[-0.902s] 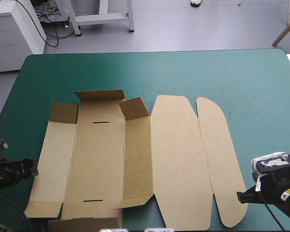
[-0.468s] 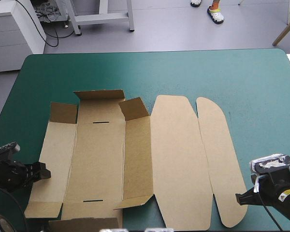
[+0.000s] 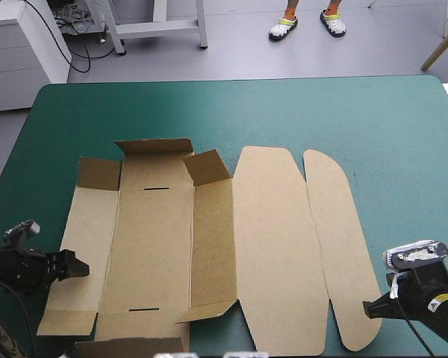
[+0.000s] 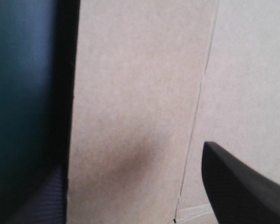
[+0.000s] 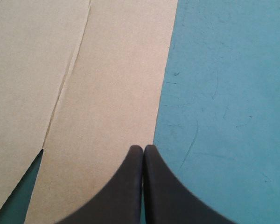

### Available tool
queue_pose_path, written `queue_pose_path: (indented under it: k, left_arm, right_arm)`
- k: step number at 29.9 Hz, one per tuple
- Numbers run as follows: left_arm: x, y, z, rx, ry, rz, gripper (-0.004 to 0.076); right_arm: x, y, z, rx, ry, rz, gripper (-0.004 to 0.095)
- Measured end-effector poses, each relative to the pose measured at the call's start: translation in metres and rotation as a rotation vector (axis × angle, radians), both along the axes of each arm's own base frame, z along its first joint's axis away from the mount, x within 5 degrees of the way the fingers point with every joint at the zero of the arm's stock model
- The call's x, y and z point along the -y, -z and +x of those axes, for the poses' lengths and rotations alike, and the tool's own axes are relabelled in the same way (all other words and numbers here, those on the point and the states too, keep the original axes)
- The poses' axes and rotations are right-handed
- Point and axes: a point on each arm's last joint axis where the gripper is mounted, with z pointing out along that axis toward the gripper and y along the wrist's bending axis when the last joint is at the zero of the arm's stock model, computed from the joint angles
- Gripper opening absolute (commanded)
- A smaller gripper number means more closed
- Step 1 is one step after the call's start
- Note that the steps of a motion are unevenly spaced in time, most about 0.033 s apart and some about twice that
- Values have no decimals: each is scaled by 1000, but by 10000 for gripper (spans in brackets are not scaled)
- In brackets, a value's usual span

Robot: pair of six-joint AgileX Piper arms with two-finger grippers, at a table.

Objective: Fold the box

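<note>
The brown box lies as a cut sheet on the teal-green cover, with small flaps tilted up at its far left part. My left gripper is at the outer edge of the box's left panel, low over the table. In the left wrist view this gripper is open, with the board lying between its black fingers. My right gripper is at the near end of the rightmost long flap. Its fingers are shut, their tip at the flap's outer edge, holding nothing.
Bare teal-green cover stretches beyond the box and to its right. The table's near edge runs close behind both grippers. A front flap of board lies at the near left edge.
My left gripper has slid right, from off the sheet to the left panel's edge. The right gripper has barely shifted. The box has not moved.
</note>
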Motion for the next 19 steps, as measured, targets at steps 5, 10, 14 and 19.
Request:
queue_pose_path:
  k: [5,10,14,19]
  left_arm:
    - [2,-2,3,31,-14,-24,512]
    - [5,0,3,31,-15,-38,512]
    - [12,0,7,31,29,-39,510]
    - [23,0,11,18,69,-47,510]
  right_arm:
    - [0,0,0,0,0,1,-20]
    - [0,0,0,0,0,2,-20]
    - [0,0,0,1,-2,2,-20]
    - [-1,0,0,1,-5,8,-20]
